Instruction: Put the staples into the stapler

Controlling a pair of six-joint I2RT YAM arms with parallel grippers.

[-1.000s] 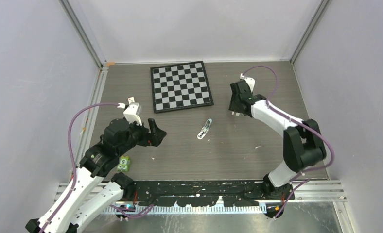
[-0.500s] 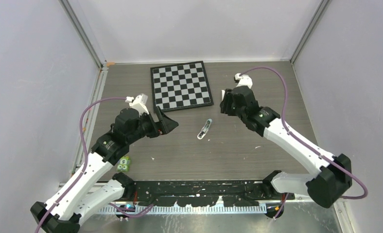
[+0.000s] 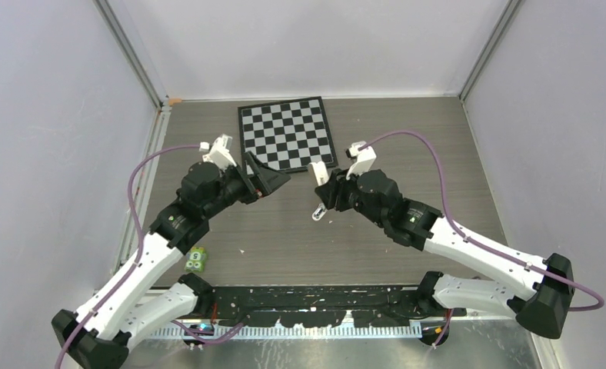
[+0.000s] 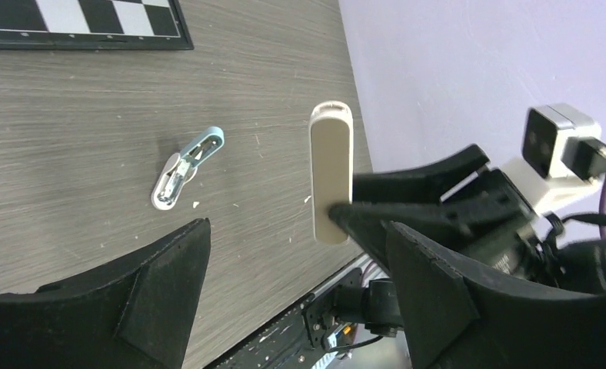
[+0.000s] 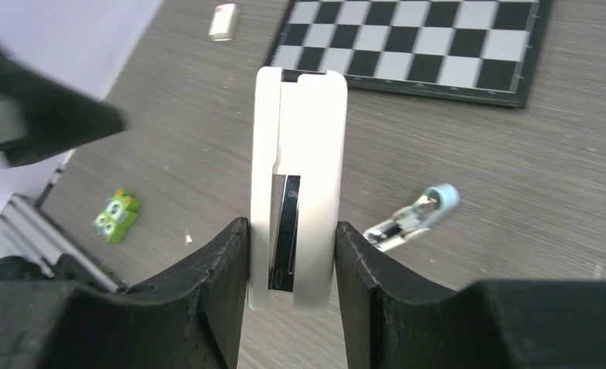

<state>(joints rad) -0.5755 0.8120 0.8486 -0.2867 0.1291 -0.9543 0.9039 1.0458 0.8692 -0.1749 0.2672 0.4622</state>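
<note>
My right gripper (image 5: pixel 292 254) is shut on the white stapler (image 5: pixel 300 154) and holds it upright above the table, with the dark metal channel showing between its two white halves. From above, the stapler (image 3: pixel 317 173) sticks out of the right gripper (image 3: pixel 324 184) near the table's middle. My left gripper (image 4: pixel 296 238) is open and empty. It faces the stapler (image 4: pixel 331 173), a short way to its left (image 3: pixel 273 181). No silvery staples block shows clearly in any view.
A light-blue-and-white small object (image 3: pixel 323 206) lies on the table under the stapler, seen also in both wrist views (image 4: pixel 188 165) (image 5: pixel 415 215). A chessboard (image 3: pixel 287 134) lies at the back. A green toy (image 3: pixel 196 260) sits front left. A small pale block (image 5: pixel 223 21) lies left of the board.
My right arm has swung from the back right to the table's middle, stapler pointing left. My left gripper has moved away from me and right, toward the stapler.
</note>
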